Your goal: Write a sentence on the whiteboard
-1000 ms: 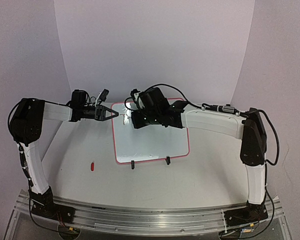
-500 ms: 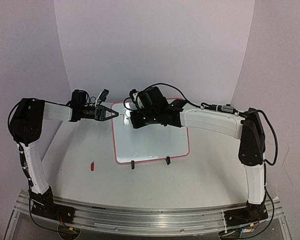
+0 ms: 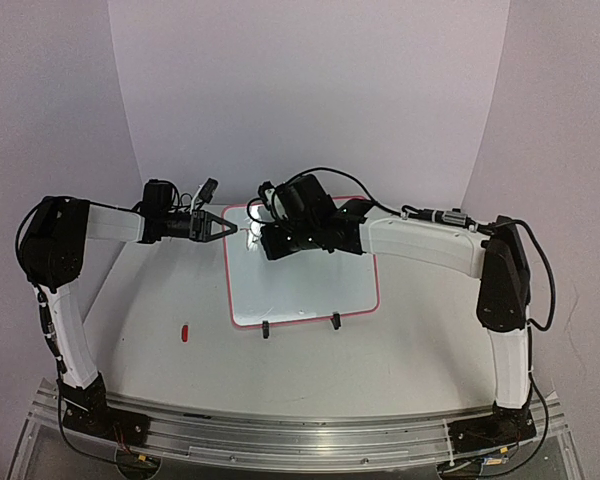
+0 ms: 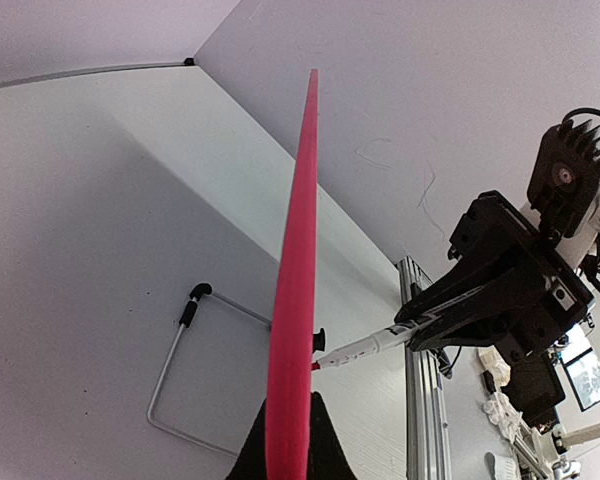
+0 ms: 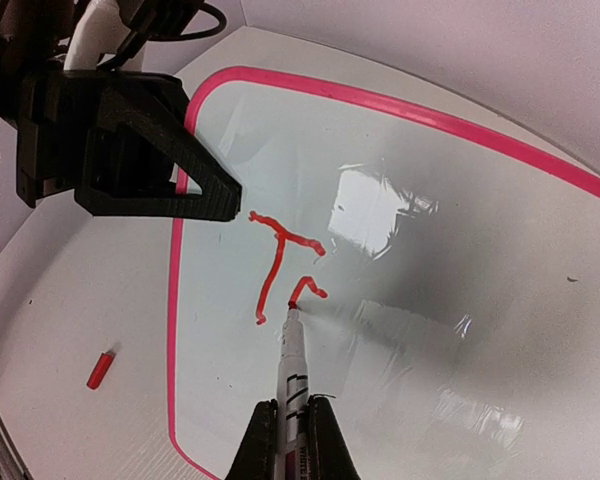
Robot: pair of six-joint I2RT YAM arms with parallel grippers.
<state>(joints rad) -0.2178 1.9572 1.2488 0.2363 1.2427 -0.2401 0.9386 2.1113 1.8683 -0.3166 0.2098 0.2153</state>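
On whiteboard [image 3: 300, 290]: red lettering [image 5: 277, 250] is showing a "T" (plus one short stroke)
Right gripper [image 5: 292, 428]: is pinching marker [image 5: 290, 355], tip touching board
Left gripper [image 3: 228, 229]: is clamping whiteboard's left frame

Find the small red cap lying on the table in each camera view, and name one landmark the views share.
Top external: the red cap lies lower left, on the table left of the whiteboard.
Left wrist: not in it.
Right wrist: lower left, outside the whiteboard's pink frame.
Shared landmark: that pink frame, in all three views.
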